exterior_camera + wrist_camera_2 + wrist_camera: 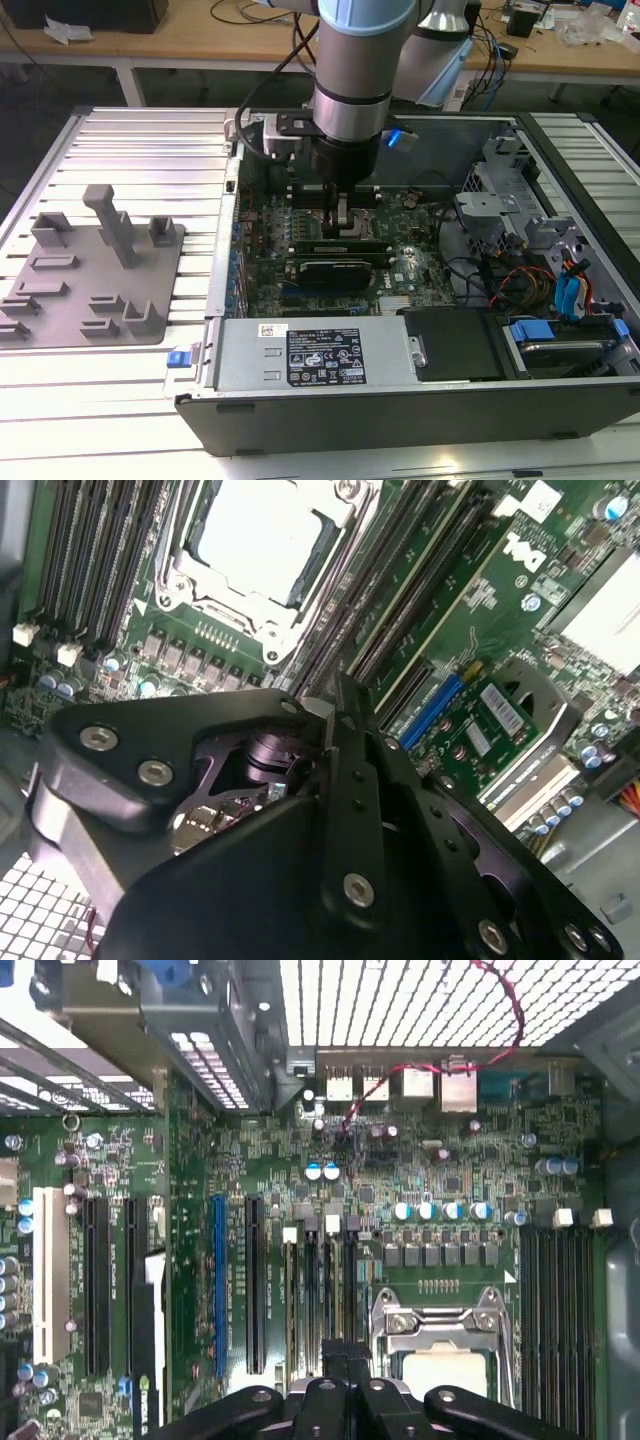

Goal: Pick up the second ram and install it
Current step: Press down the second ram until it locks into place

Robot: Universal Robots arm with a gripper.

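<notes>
My gripper (345,222) reaches down into the open computer case, right over the black memory slots (310,1290) beside the CPU socket (440,1345). In both wrist views its fingers (335,715) are drawn close together. The second ram (350,1290) shows as a thin dark strip on edge. It stands in one of the slots, below and clear of the fingertips. The gripper body hides how deep it sits in its slot. Another green stick (340,245) lies in a slot just in front of the gripper in the exterior view.
A grey fixture plate (90,270) with upright blocks lies on the ribbed table at the exterior view's left. A black expansion card (335,268), the power supply (320,355), drive cages (500,215) and loose cables (500,280) crowd the case around the board.
</notes>
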